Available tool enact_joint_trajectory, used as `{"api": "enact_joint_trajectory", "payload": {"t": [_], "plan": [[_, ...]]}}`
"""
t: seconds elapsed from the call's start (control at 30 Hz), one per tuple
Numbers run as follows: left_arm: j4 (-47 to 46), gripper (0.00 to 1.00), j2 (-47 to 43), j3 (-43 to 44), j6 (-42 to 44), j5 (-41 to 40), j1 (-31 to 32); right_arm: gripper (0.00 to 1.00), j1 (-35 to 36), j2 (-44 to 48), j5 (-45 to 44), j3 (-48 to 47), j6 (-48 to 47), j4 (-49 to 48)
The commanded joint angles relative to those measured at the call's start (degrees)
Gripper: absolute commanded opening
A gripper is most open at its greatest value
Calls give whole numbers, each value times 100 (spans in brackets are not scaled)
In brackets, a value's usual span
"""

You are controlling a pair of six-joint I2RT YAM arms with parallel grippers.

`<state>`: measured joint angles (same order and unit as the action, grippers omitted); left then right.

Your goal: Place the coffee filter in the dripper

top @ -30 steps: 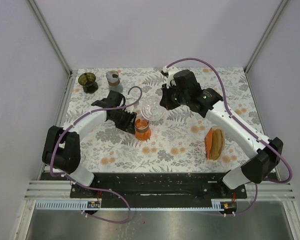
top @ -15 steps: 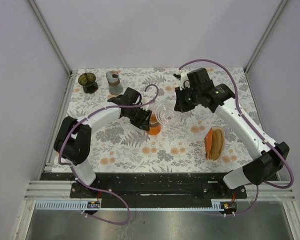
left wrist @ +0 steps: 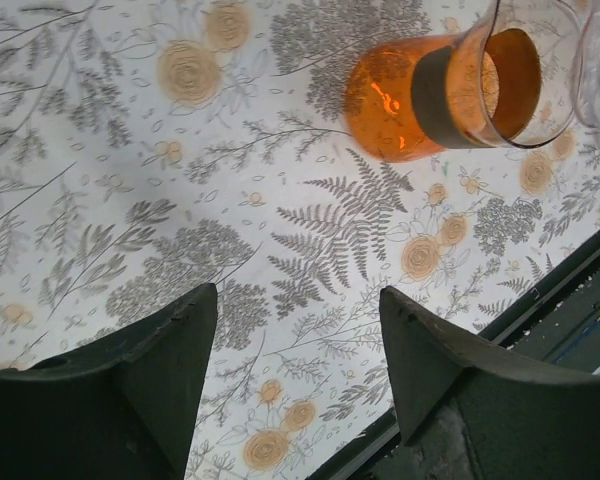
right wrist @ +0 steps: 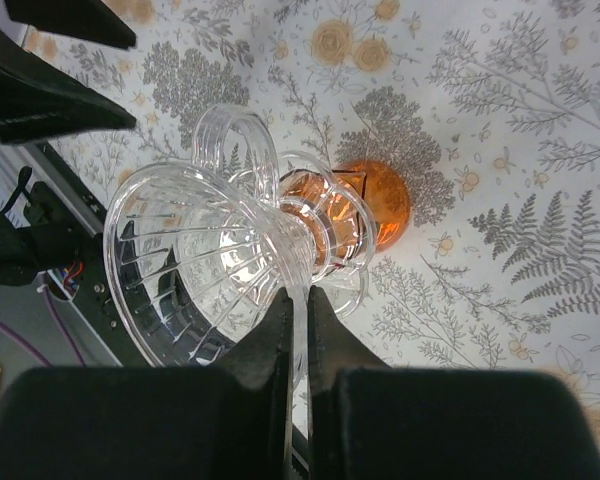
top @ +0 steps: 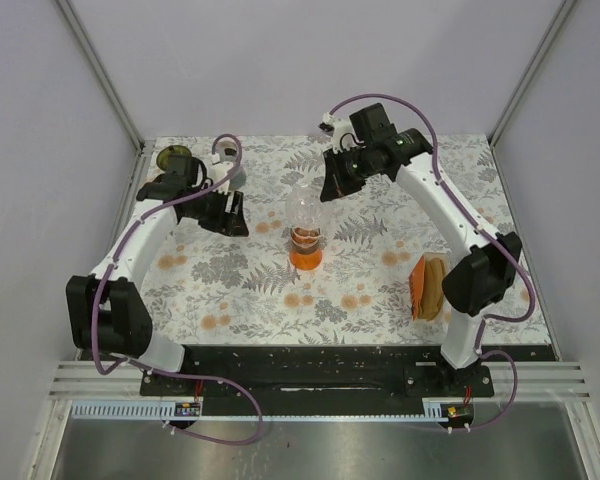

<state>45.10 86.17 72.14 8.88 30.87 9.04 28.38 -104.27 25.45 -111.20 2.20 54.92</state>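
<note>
At the middle of the tabletop: clear dripper (top: pixel 307 207) held tilted just above the orange carafe (top: pixel 306 256), only the carafe upright. Pinched on the dripper's rim from the far side, right gripper (right wrist: pixel 297 300), jaws all but shut with only the thin glass edge between. Spread wide and holding nothing, left gripper (left wrist: pixel 295 300), hovering toward the left edge, well apart from the carafe. Lying by the right edge, toward the near-right corner and untouched: coffee filter (top: pixel 428 287), brown, apparently folded flat.

Judged from this: seating of the dripper under way, fetching of the filter not yet begun. To do it well: seat the dripper level, then let go of the rim gently, without tipping the glass off the carafe; lift straight clear; swing to the right edge; take the filter lightly by one edge to spare the paper. Lower it point-down into the dripper's centre and settle it against the ribs. Keep the left gripper ready beside the carafe for steadying. Likely trouble: a flat, limp filter catching on the rim.
</note>
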Motion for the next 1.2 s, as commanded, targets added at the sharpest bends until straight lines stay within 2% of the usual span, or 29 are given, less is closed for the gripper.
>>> {"api": "enact_joint_trajectory", "payload": {"t": [0.0, 0.23, 0.8, 0.93, 1.07, 1.17], "plan": [[131, 70, -451, -77, 140, -20, -332, 0, -17, -392, 618, -604, -26, 555], [-19, 75, -663, -235, 105, 33, -412, 0, -8, -489, 803, -447, 18, 485], [-28, 75, -654, -297, 87, -11, -412, 0, 132, -990, 408, -798, 70, 432], [-28, 76, -654, -297, 87, -11, -420, 0, 133, -1051, 145, -921, 53, 616], [-28, 75, -654, -306, 105, -11, -412, 0, 133, -1192, 276, -1114, -18, 792], [-28, 75, -672, -314, 96, -20, -412, 14, 124, -1254, 39, -1167, 18, 863]]}}
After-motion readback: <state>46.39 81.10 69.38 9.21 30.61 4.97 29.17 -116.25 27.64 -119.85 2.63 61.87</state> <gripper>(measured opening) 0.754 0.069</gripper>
